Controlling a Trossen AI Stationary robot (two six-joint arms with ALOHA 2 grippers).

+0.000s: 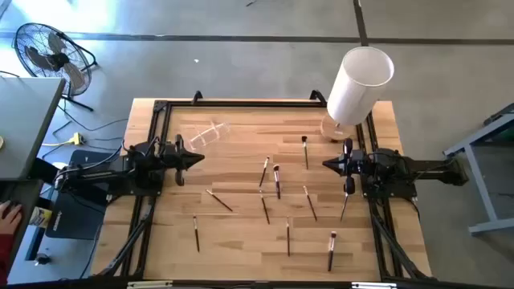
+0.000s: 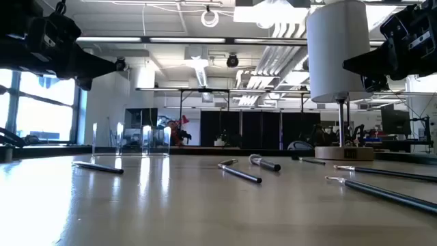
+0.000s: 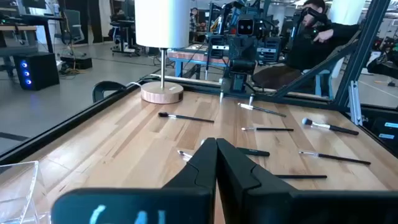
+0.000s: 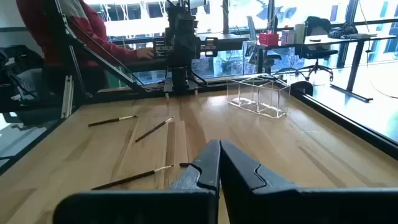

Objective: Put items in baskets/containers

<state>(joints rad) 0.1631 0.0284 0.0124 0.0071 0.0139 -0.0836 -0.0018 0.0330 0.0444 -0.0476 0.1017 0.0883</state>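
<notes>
Several thin dark makeup brushes (image 1: 277, 181) lie flat and scattered over the middle and near part of the wooden table; they also show in the left wrist view (image 3: 186, 117) and in the right wrist view (image 4: 153, 130). The clear plastic holder (image 1: 210, 132) stands on the table toward its far left; it also shows in the low view (image 2: 143, 140) and in the right wrist view (image 4: 259, 96). My left gripper (image 1: 198, 160) is shut and hovers at the table's left, just near of the holder. My right gripper (image 1: 326, 164) is shut and hovers at the right, above the table.
A tall white cylinder (image 1: 359, 83) on a round wooden base (image 1: 336, 128) stands at the far right corner. A black frame (image 1: 161, 107) borders the table. A person's hand (image 1: 8, 215) rests on a desk to the left. A fan (image 1: 48, 50) stands on the floor.
</notes>
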